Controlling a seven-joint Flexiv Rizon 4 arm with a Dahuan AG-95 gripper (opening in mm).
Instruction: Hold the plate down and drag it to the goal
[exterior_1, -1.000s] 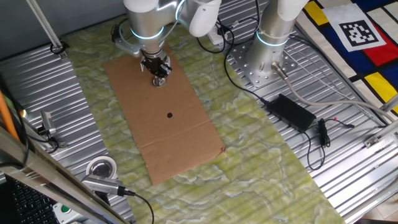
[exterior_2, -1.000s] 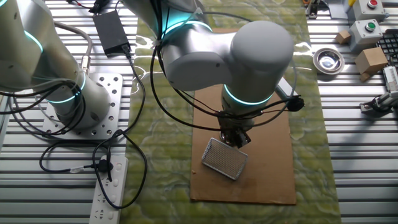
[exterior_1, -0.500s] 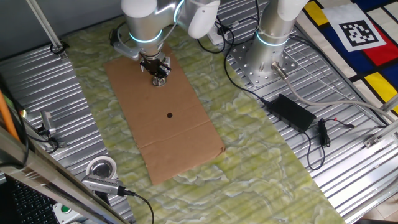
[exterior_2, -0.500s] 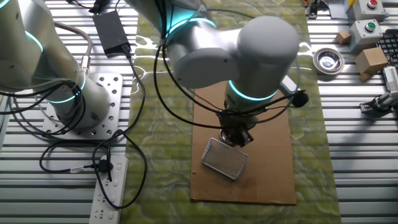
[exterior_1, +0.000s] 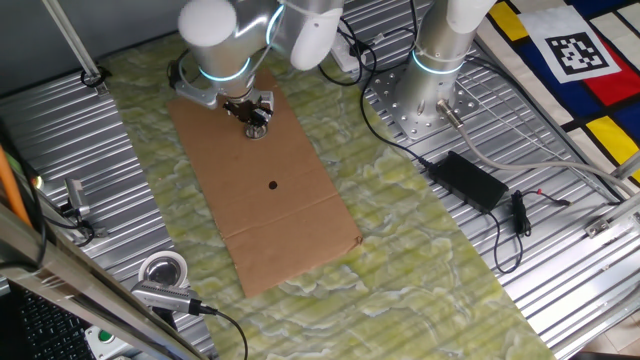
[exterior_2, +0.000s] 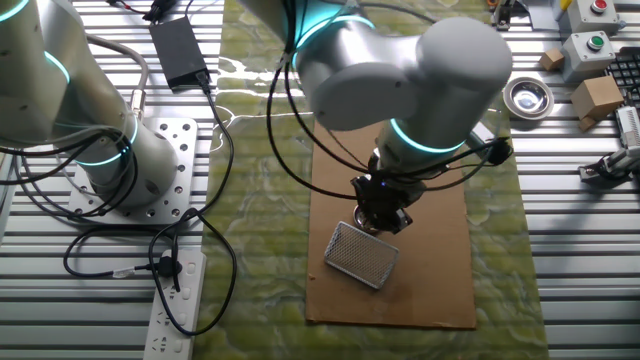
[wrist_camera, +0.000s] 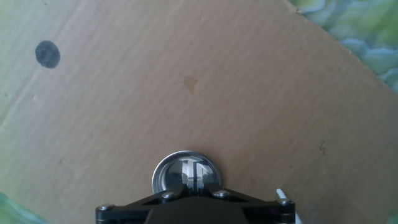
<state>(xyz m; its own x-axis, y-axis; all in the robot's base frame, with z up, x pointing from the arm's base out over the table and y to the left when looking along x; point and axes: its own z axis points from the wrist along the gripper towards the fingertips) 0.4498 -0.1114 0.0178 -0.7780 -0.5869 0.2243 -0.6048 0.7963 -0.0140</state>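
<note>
Pressing closed fingertips of the gripper (wrist_camera: 192, 178) into the plate (wrist_camera: 186, 174) centre, you handle something light, stiff and slippery on cardboard (wrist_camera: 186, 81); push straight down.

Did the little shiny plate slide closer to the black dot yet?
No. The plate sits at the same spot near the cardboard's far end, just as far from the black dot; only the arm above swung.

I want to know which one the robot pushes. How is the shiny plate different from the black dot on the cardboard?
The plate is shiny silver metal with a raised rim; the black dot is dull, flat and looks like a mark on the cardboard. The plate is bigger than the dot. The gripper is on the plate, while the dot lies bare. Both are round and on the cardboard.
</note>
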